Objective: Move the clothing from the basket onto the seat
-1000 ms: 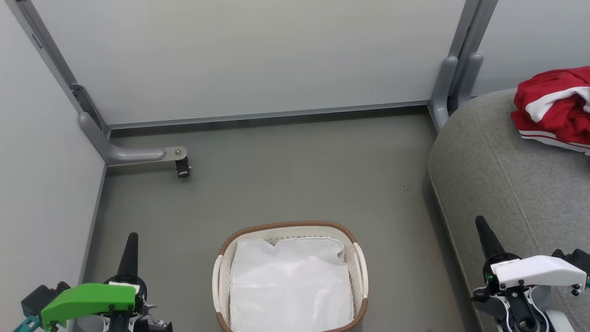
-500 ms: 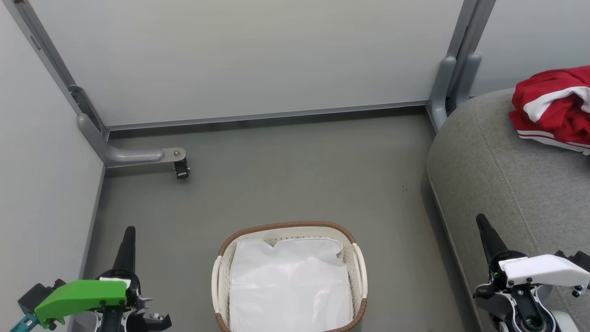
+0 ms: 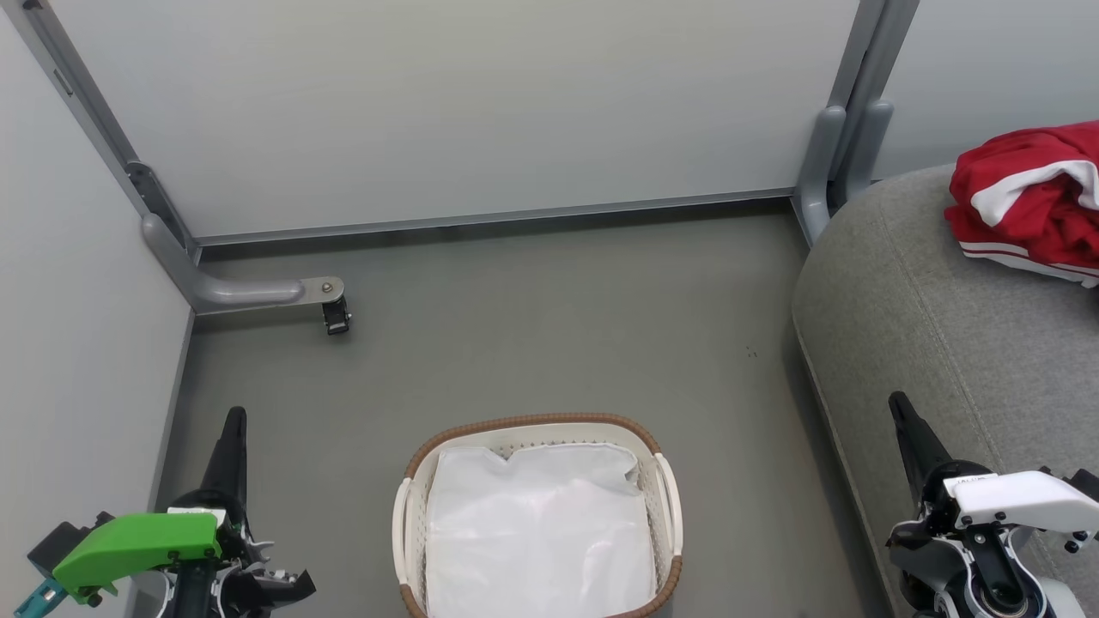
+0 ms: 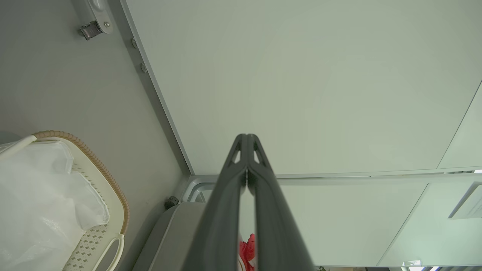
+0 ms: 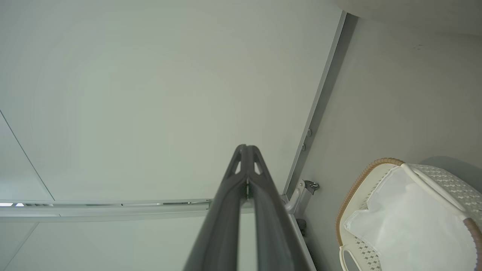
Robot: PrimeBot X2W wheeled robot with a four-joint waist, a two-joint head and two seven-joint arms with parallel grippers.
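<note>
Since the clothing [image 3: 1026, 202] lies bunched on the seat [image 3: 927, 343] and the basket [image 3: 532, 422] holds its white sheet [image 3: 537, 532], the transfer looks finished, though that sheet may hide something. The left gripper [image 3: 233, 415] and right gripper [image 3: 897, 399] have their fingers closed on nothing, so the next move calls for a check of the basket.

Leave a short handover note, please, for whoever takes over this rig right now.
Left claw: shut, empty, to the left of the basket.
Right claw: shut, empty, by the seat's edge.
Basket: on the floor between the claws, with a white sheet inside and no red showing.
Clothing: red bundle lying on the seat.
Done: the visible clothing is on the seat.
Left: seemingly nothing; what lies under the sheet is hidden.
</note>
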